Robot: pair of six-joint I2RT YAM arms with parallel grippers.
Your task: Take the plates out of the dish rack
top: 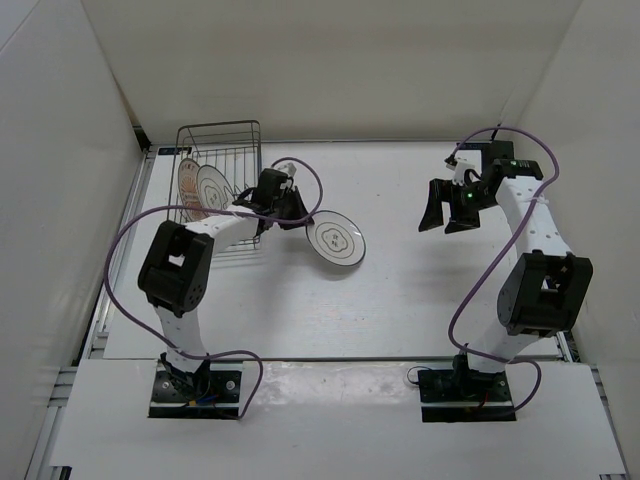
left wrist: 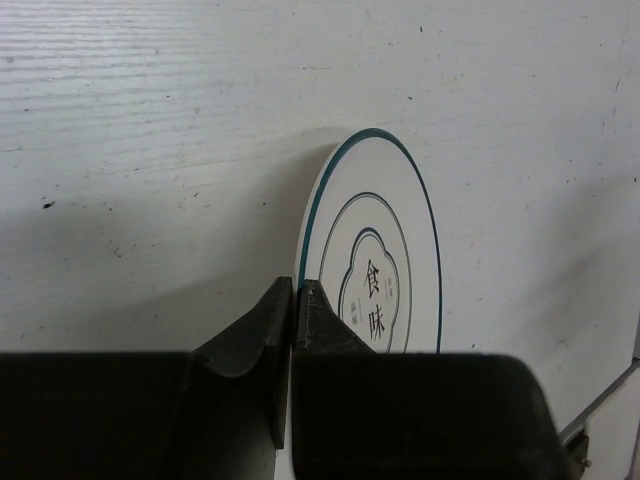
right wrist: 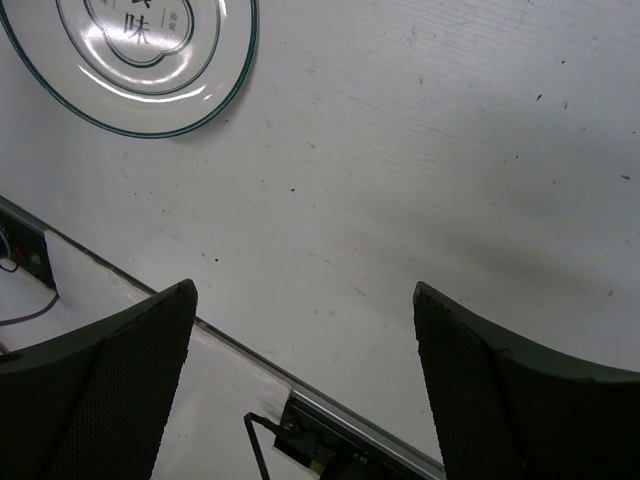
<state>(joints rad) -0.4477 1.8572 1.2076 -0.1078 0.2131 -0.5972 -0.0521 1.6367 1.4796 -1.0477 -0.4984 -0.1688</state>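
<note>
A: What's in the rack point(top: 222, 130)?
B: Two on edge: a brown-patterned plate point(top: 188, 185) and a white plate point(top: 212, 186) beside it. The third plate point(left wrist: 385, 200) is out, over the counter point(top: 400, 300) just right of the rack.
A: And the arms?
B: Left pincer point(left wrist: 298, 292) nipped tight on that third plate's rim. Right pincer point(right wrist: 305, 340) gapes wide, holding nothing, well apart.

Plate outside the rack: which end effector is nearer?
Left. The left end effector is shut on the plate at its rim; the right end effector hangs open, well off to its right, apart from it.
</note>
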